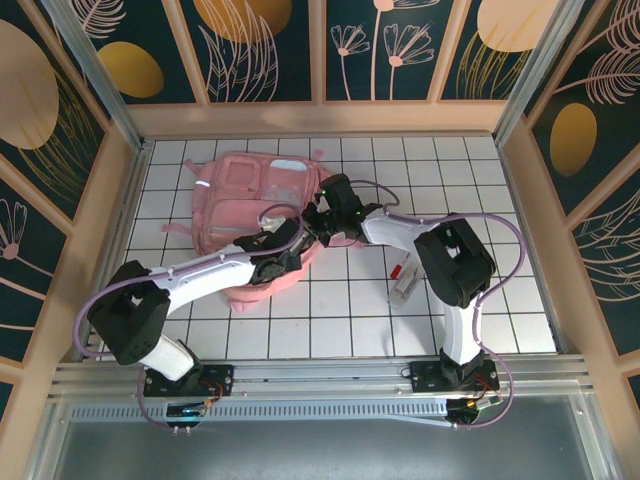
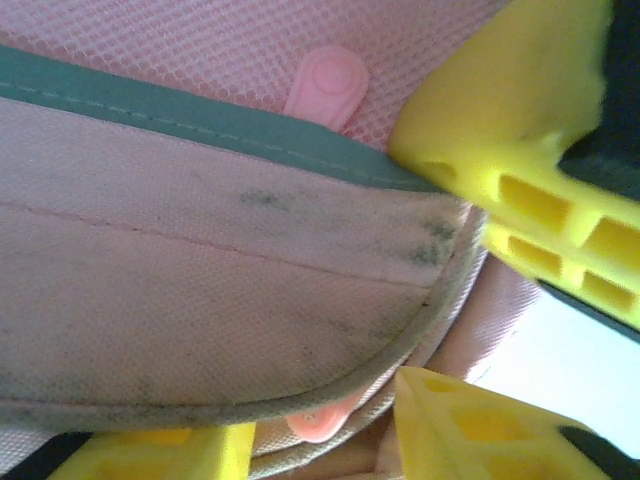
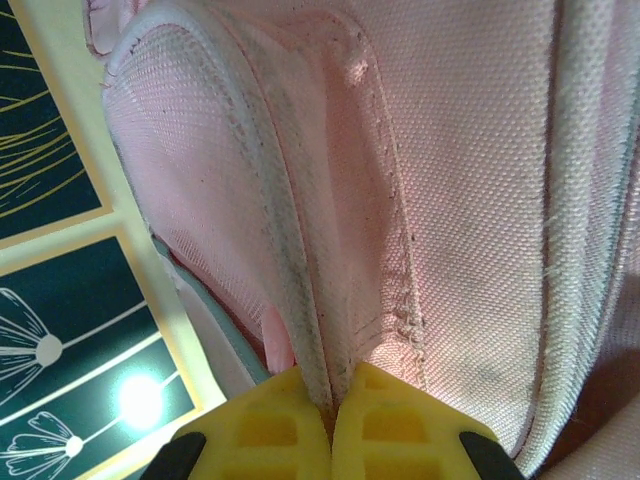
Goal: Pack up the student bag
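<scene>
Where the student bag (image 1: 240, 190) lies left of centre on the table (image 1: 350, 320), the arms hide its near part. The right gripper (image 3: 332, 405) pinches a bag seam; the left gripper (image 2: 435, 275) gapes around a flap edge, contact unclear.

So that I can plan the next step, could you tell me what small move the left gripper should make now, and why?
Probably close the left gripper on the edge of the bag: its jaws stand apart around that edge, while the right gripper pinches a fold of the bag shut.
</scene>
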